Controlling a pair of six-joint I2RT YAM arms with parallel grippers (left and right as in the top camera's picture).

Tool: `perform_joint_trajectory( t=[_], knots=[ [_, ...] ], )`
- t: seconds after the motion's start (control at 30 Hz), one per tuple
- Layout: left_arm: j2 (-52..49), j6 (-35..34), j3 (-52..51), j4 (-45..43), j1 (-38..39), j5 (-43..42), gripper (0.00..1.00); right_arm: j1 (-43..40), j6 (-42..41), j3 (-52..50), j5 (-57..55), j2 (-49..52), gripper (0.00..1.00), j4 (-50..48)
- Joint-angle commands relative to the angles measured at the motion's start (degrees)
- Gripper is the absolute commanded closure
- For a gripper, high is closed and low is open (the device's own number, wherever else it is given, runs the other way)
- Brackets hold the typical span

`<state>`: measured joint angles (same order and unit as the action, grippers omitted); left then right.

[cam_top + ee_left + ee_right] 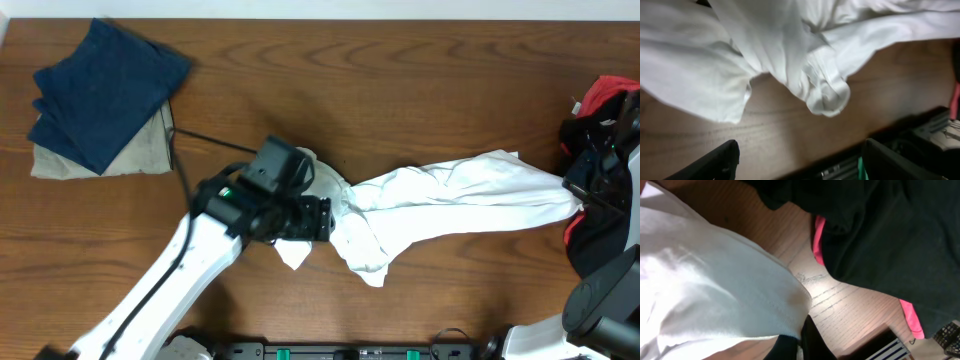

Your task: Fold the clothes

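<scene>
My left gripper [322, 218] is released, fingers wide, just beside the bunched end of the white T-shirt [450, 195]. From there the shirt stretches to my right gripper [578, 195], clenched on its far end. Any lettering is hidden; the dark clothing [600, 110] beyond is cut off.

Dark wood bench [420, 90]. White T-shirt [450, 195] lies bunched, drawn out from centre to right edge. Far-left corner: beige folded garment [140, 152], navy folded garment [100, 90] stacked on it. Right edge: black-and-pink clothing heap [890, 240].
</scene>
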<state>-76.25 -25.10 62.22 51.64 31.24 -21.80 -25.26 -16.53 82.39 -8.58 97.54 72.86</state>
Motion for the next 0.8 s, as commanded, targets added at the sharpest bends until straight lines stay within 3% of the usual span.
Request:
perform_joint_trajectory(
  t=[0.0, 0.23, 0.47, 0.77],
  knots=[
    [-4.98, 0.37, 0.11, -2.51, 0.07, 1.53, 0.20, 0.20, -0.52, 0.79, 0.66, -0.52, 0.99, 0.07],
    [-12.22, 0.44, 0.11, -12.26, 0.42, -6.45, 0.32, 0.20, 0.79, 0.74, 0.76, -0.52, 0.99, 0.22],
    [-13.70, 1.05, 0.09, -18.21, 0.50, 12.37, 0.32, 0.20, 1.38, 0.74, 1.57, -0.52, 0.99, 0.22],
    [-21.59, 0.83, 0.09, -19.82, 1.36, 11.58, 0.34, 0.20, 1.55, 0.74, 2.01, -0.52, 0.99, 0.24]
  ],
)
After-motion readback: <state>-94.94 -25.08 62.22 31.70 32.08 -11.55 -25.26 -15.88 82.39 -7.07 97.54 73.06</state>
